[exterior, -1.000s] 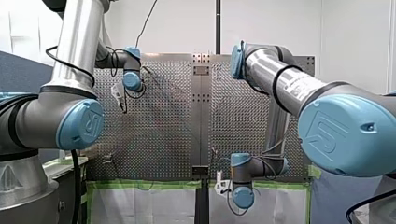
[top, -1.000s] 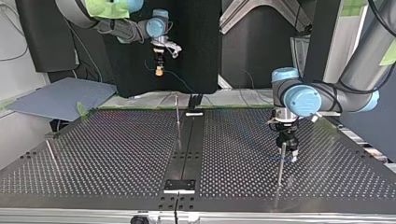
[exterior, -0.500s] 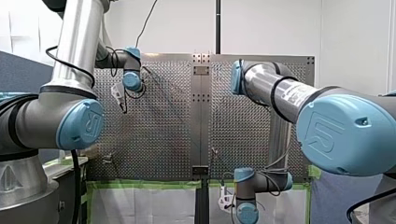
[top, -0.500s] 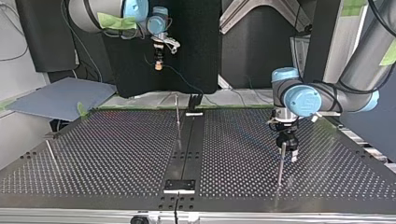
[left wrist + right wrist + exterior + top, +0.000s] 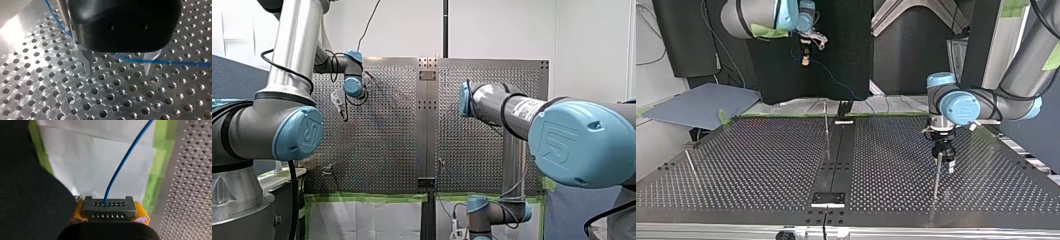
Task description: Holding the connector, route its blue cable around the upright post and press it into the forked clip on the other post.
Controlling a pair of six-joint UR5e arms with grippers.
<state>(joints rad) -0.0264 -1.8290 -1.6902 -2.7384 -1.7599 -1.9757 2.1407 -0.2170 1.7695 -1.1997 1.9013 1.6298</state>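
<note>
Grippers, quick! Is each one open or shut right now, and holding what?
Left gripper: open, holding nothing.
Right gripper: shut on the connector of the blue cable.

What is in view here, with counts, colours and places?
table: one, metal, perforated.
posts: three, metal, on the table.
connector: one, dark grey, between yellow pads.
cable: one, blue, from the connector across the table.
tape: green, along the table's edge.
sheet: one, grey-blue, beside the table, top view's left.
my left hand: black, open, by the top view's right post.
my right hand: shut on the connector, held high.
</note>
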